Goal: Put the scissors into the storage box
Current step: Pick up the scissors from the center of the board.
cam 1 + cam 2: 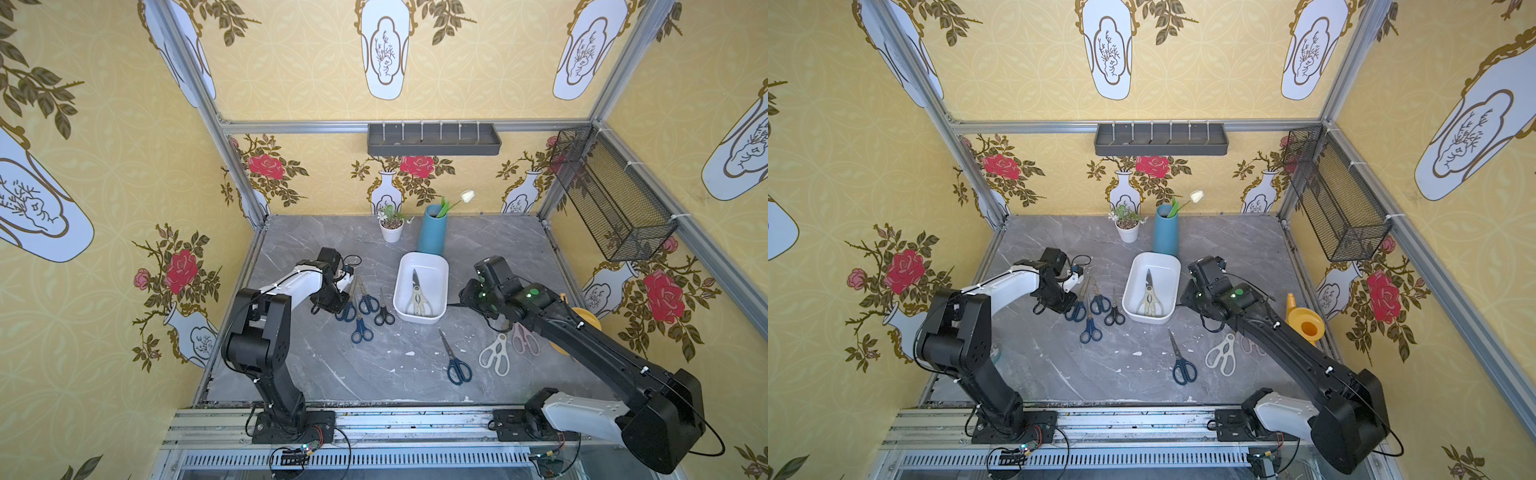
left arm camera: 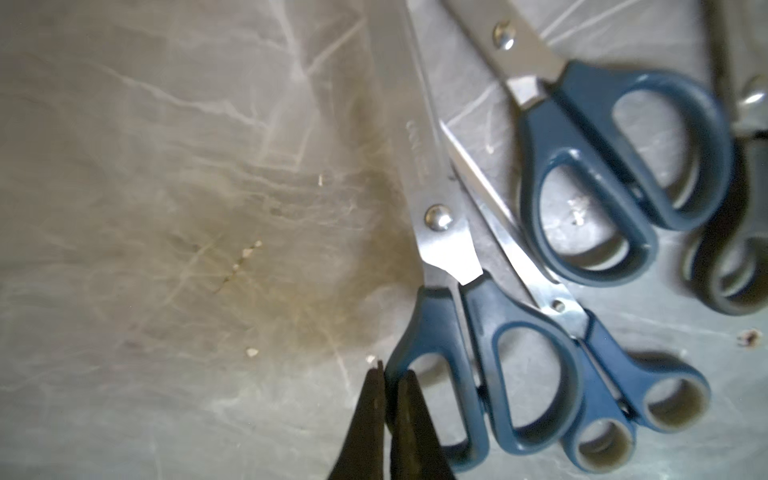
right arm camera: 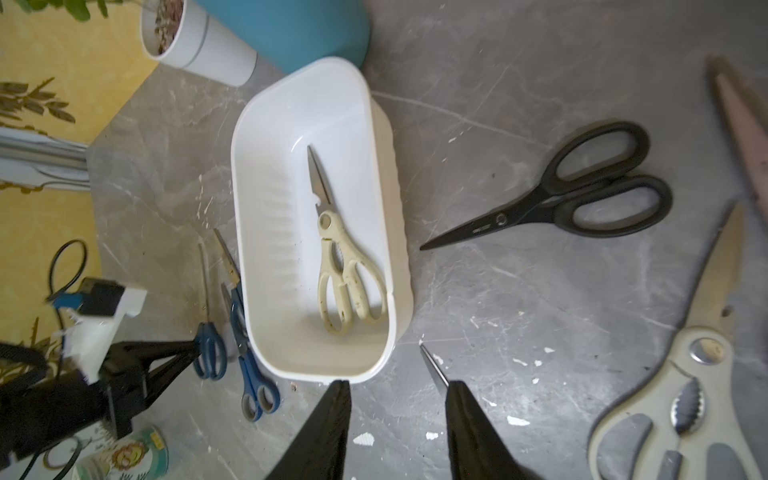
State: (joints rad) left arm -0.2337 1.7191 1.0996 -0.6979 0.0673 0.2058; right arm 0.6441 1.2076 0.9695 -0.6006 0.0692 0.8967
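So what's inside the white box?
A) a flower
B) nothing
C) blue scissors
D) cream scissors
D: one pair of cream scissors lies in the box, and nothing else is in it.

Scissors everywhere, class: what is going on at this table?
The white storage box holds one cream pair. The left gripper is shut on the handle loop of a blue-handled pair lying on the table. The right gripper hangs open beside the box, empty. Other pairs lie loose.
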